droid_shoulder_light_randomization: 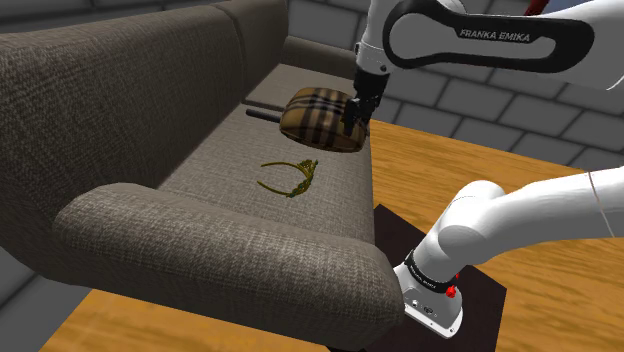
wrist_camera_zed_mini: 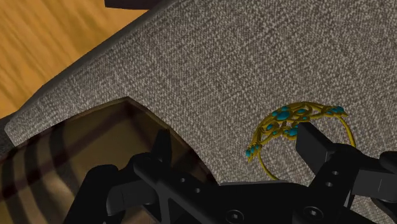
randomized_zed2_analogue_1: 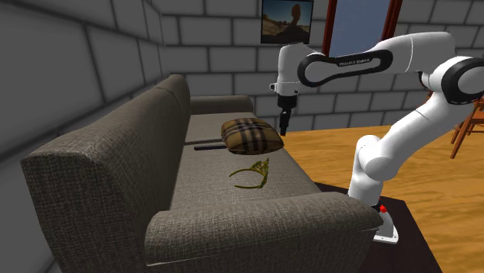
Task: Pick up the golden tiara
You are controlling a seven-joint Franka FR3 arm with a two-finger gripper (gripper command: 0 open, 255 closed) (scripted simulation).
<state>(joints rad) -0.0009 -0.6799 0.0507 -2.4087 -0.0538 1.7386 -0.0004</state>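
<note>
grey-brown sofa (droid_shoulder_light_randomization: 200,70) | on seat: golden tiara (droid_shoulder_light_randomization: 292,178), plaid cushion (droid_shoulder_light_randomization: 318,115), dark bar (droid_shoulder_light_randomization: 262,114)

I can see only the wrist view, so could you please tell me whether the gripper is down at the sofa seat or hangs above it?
Observer: It hangs above it. In the second exterior view the gripper is in the air over the sofa seat, about above the end of the plaid cushion, touching nothing.
Operator: Thank you. Where does the tiara lie from there?
Observer: The golden tiara lies on the seat, apart from the cushion, between it and the near armrest.
Operator: Is anything else on the seat?
Observer: Yes, a slim dark object lies between the cushion and the backrest, away from the tiara.
</note>
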